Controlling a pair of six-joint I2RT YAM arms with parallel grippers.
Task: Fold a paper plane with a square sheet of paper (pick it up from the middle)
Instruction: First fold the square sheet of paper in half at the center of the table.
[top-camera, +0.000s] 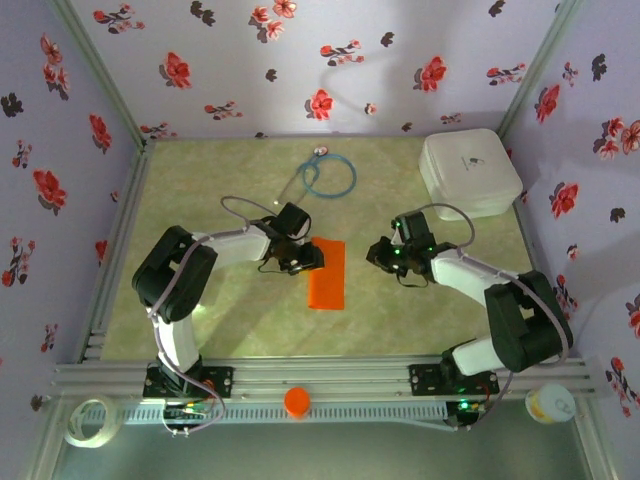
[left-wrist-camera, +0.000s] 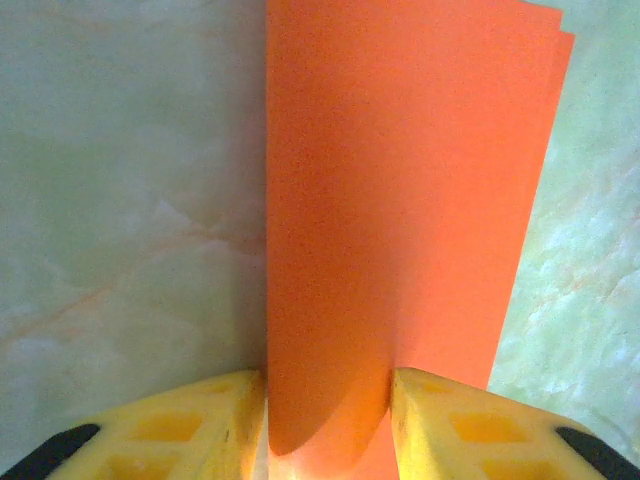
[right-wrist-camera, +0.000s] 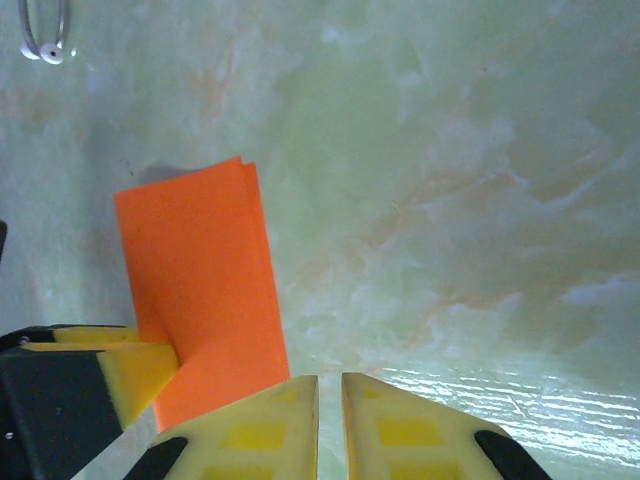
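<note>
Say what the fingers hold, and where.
Left fingers straddle part of the folded thin orange paper sheet, at its edge; grip uncertain. Right fingers: nothing.

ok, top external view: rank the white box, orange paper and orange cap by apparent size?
1. white box, clearly largest
2. orange paper, lying as a narrow strip
3. orange cap, smallest
No close calls between these three.

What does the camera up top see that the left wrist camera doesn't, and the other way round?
Top view: the left arm and right arm, the white box, a blue loop of tubing, a small orange cap. Left wrist view: its yellow fingers up close, the orange paper between them, its stacked edges at the far corner. Both: that paper on the green table.
</note>
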